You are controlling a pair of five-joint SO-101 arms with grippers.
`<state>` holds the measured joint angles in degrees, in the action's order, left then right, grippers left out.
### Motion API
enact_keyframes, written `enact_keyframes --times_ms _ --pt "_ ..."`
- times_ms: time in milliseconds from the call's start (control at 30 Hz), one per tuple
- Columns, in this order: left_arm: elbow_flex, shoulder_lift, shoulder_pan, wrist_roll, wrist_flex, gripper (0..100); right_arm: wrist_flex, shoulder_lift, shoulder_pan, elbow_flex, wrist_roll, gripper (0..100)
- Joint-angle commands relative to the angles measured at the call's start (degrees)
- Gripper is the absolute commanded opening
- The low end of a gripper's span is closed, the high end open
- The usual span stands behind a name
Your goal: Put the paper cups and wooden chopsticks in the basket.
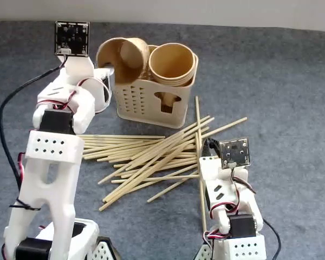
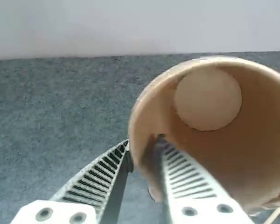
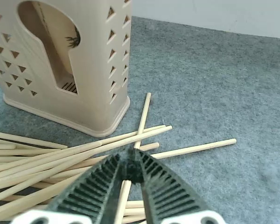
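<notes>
Got a paper cup (image 2: 210,126) clamped by the rim in the left gripper (image 2: 142,163), one finger inside the wall and one outside. Tipped on its side right at the top corner of the basket (image 1: 141,103), on the left arm's side, next to the stacked cups (image 1: 171,65) standing inside. Probably just needs swinging upright and over the opening.

In front of the basket, a pile of chopsticks (image 1: 146,154) fanned out on the grey mat (image 1: 292,97), mostly lying along the basket's front wall or slanting to it. Right gripper (image 3: 129,165) down low at the end of the pile farthest from the left arm, closed up and seemingly nipping a single chopstick (image 3: 143,112). Hard to say whether it's truly pinched or just lying under the tips. Pointing lengthwise from the gripper toward the basket's near corner, so lined up with the fingers rather than across them. Way closer to the right arm, so likely that arm's job. Awkward hold lengthwise though, could easily swivel or slip on the way up.
</notes>
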<state>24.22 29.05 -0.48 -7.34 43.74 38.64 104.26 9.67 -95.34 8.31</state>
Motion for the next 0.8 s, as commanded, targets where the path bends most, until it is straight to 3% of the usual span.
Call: enact_keyframes --times_ms 0,367,767 --pt "-4.0 4.4 0.8 0.4 3.2 1 -1.5 0.7 -0.4 0.1 0.6 0.6" --pt "-21.2 9.5 9.5 0.4 23.3 1 -1.5 0.7 -0.4 0.1 0.6 0.6" --pt "-26.5 9.0 17.5 0.4 23.6 1 -1.5 0.7 -0.4 0.1 0.6 0.7"
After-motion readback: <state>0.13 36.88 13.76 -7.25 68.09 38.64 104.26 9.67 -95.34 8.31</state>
